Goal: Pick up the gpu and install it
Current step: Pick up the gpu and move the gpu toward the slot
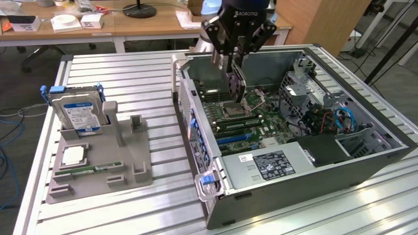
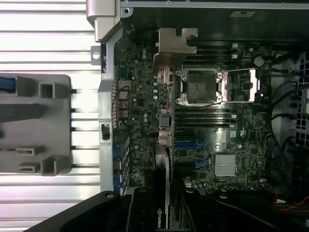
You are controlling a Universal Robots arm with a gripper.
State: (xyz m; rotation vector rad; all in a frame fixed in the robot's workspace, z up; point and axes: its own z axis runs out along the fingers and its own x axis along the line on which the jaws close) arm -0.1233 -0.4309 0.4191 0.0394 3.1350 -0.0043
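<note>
The black fingers [image 1: 220, 53] of the robot's black gripper [image 1: 232, 66] are drawn nearly together, pinching the upper edge of the gpu [image 1: 235, 85], a thin flat black card with a silver metal end bracket. The card hangs upright, edge-on, above the open grey metal computer case [image 1: 313, 196]. It sits above the green motherboard [image 1: 261, 129], close to the square silver processor socket [image 1: 233, 110]. Its lower edge appears to sit well clear of the board, though the exterior view's angle makes that hard to judge.

In the wrist view the gpu [image 2: 164, 130] is a narrow strip seen along its edge. Its bent silver bracket [image 2: 173, 48] lies toward the case's rear wall. Its other end, bearing a printed logo, is cut off by the frame and flanked by the dark fingers [image 2: 137, 212].

The arm above the gripper is cropped at the exterior view's upper edge. The gripper points straight down over the case.

At the exterior view's left, well apart, a grey plastic holder [image 1: 104, 152] on the slatted metal table [image 1: 130, 73] carries an upright hard drive [image 1: 78, 115] with a blue-white label
</note>
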